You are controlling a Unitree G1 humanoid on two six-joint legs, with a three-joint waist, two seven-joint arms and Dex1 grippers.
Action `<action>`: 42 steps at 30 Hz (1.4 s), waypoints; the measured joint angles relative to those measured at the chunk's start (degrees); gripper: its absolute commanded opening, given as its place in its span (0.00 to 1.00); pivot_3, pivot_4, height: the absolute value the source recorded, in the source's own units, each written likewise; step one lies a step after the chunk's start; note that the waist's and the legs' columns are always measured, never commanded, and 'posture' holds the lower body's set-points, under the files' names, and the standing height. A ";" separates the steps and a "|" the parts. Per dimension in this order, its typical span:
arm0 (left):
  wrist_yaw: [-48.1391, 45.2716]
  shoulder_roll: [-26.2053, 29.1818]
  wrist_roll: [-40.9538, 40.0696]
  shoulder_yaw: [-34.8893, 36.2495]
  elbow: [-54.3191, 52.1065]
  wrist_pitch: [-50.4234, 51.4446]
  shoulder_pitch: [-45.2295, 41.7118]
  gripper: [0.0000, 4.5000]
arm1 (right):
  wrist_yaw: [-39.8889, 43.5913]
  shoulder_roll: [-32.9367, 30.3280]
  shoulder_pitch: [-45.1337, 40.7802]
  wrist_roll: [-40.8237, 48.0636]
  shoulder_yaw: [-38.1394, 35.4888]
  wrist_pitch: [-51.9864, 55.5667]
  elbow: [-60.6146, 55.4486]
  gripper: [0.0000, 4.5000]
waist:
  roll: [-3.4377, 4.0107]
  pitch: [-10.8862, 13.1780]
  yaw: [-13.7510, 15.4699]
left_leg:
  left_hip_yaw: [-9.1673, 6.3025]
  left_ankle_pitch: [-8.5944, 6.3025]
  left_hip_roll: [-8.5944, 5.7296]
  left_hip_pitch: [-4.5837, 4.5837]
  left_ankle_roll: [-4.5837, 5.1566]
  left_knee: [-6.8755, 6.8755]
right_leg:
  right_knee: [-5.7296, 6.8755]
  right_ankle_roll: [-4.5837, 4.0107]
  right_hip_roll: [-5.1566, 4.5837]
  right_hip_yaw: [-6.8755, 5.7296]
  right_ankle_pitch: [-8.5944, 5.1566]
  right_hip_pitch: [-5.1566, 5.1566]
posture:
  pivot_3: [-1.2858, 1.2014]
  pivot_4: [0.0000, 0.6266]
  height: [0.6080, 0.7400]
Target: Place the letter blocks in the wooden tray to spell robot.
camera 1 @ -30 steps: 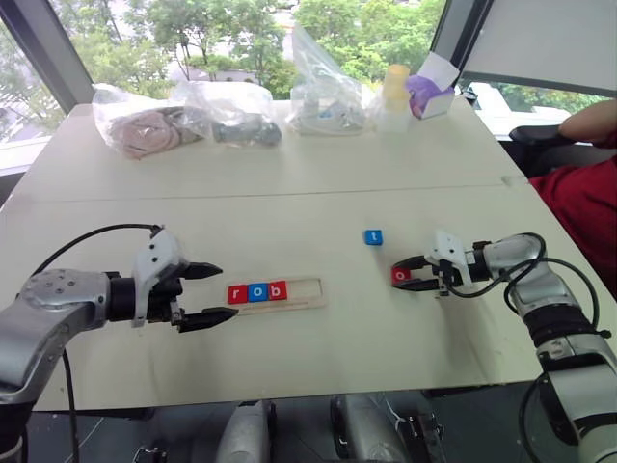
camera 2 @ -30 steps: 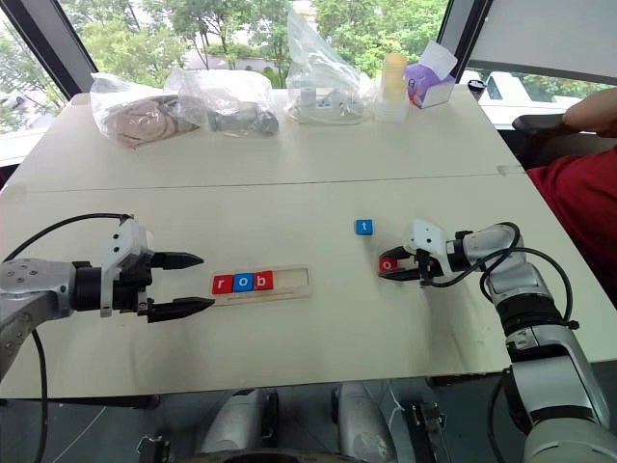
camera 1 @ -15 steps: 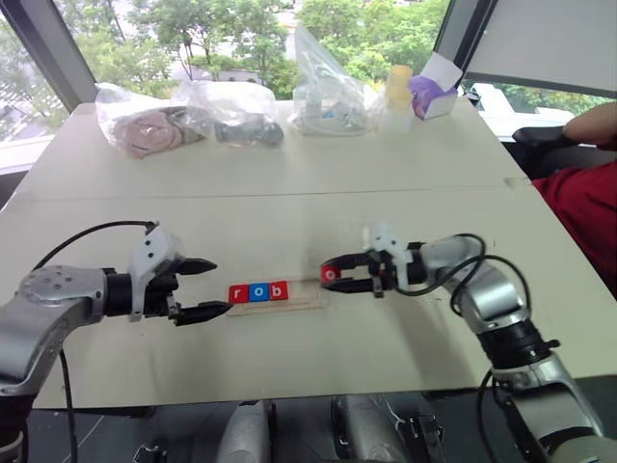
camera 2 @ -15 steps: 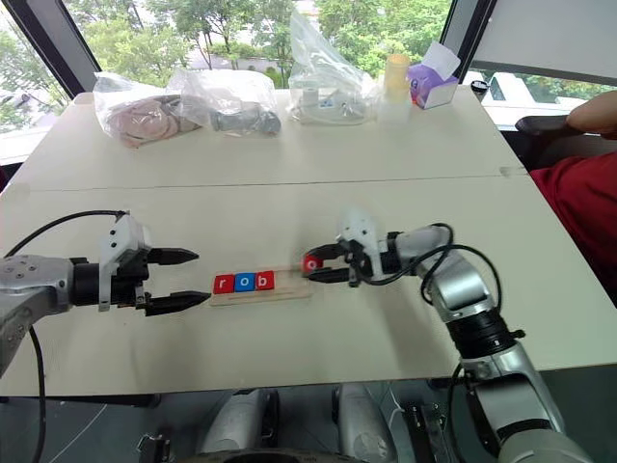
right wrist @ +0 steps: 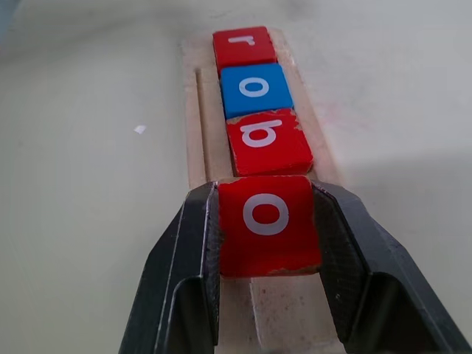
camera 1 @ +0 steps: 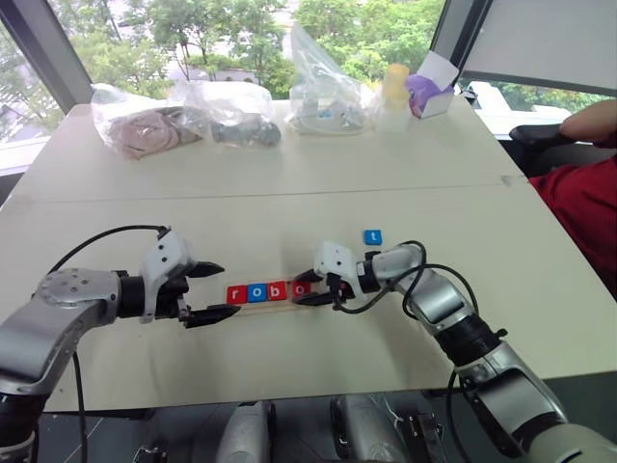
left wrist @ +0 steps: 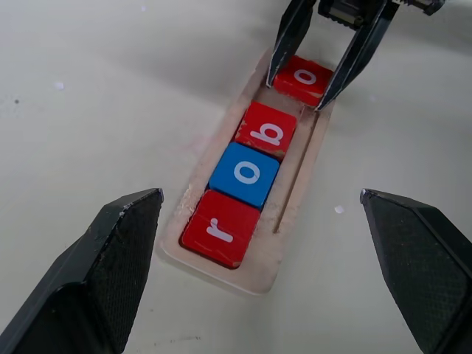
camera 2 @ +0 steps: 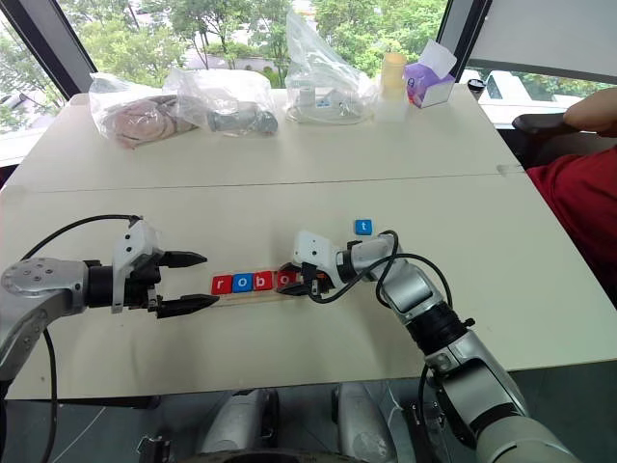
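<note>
Right wrist view is showing the right gripper [right wrist: 269, 295] clamping a red o block [right wrist: 268, 223] by its two sides, its fingers [right wrist: 184, 280] pressing the block's edges; the block is sitting over the tray [right wrist: 193, 125], just in front of the red b [right wrist: 267, 141], with the blue o [right wrist: 254, 88] and the red r [right wrist: 243, 46] lining up beyond it; whether the held block is resting on the tray floor or hanging just above it I cannot tell.

Left eye view is placing the tray at lower centre of the frame, with r, o, b filling its left part and the red o at the fourth place; the blue t [camera 1: 373, 236] is lying alone on the table [camera 1: 289, 193], right of centre and apart from the tray; the left gripper [camera 1: 219, 290] is hovering at the tray's left end, its fingers standing wide apart and holding nothing; bags [camera 1: 145, 125] and a purple box [camera 1: 429, 95] are sitting along the top of the frame; a person's red sleeve [camera 1: 583, 207] is showing at the right edge.
</note>
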 measured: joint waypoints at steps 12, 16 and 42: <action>1.27 -0.90 -0.02 0.00 -0.10 0.00 0.23 1.00 | 0.03 1.67 -1.51 -1.29 -0.01 -2.90 3.83 0.73 | 0.00 0.00 -0.01 | -0.01 0.00 0.00 0.00 0.00 -0.01 | 0.00 0.00 0.00 0.00 0.00 0.00 | 0.52 0.24 1.00; 1.48 -0.93 0.00 0.00 -0.10 -0.01 0.23 1.00 | -0.06 1.96 -1.50 -1.25 -0.07 -2.68 3.80 0.99 | 0.00 0.00 -0.01 | -0.02 0.00 0.00 0.00 0.00 -0.01 | 0.00 0.00 0.00 0.00 0.00 0.00 | 0.52 0.24 1.00; 8.20 -16.38 1.28 -9.42 6.50 -3.03 -16.21 1.00 | -52.61 16.04 11.30 -6.01 -24.07 39.35 -26.74 0.99 | 0.00 -0.06 1.22 | 0.01 0.04 -0.11 -0.74 -0.05 0.11 | 0.22 0.17 0.17 0.03 0.13 -0.83 | 0.52 0.24 1.00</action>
